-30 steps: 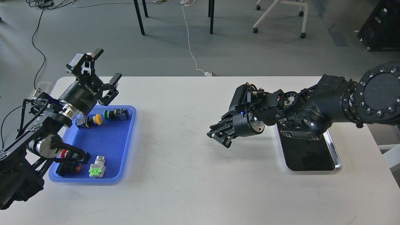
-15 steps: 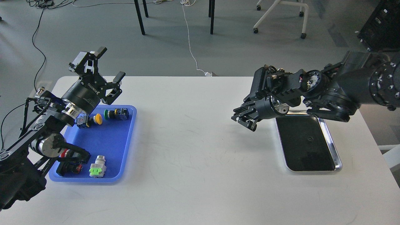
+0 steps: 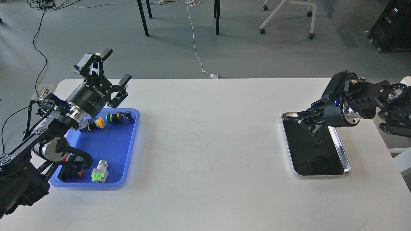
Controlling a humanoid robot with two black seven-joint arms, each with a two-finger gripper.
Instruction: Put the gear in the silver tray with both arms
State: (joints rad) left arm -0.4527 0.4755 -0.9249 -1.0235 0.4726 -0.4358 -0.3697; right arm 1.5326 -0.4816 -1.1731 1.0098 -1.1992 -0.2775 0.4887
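Currently, the left gripper (image 3: 110,70) hangs spread and empty over the far-left blue tray (image 3: 135,134) of parts, but it points sideways, not down; the silver tray (image 3: 345,160) lies near the right edge, beneath the right gripper (image 3: 305,123).

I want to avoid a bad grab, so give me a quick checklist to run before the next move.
1. Left gripper open: ok, fingers spread, nothing between them.
2. Left gripper over the blue tray: ok, at its far edge.
3. Parts in the blue tray reachable: ok for the yellow button and green button; the red part sits partly under the left arm.
4. Silver tray free of parts: ok, only a dark reflection.
5. Right gripper state: cannot tell, dark against the tray.
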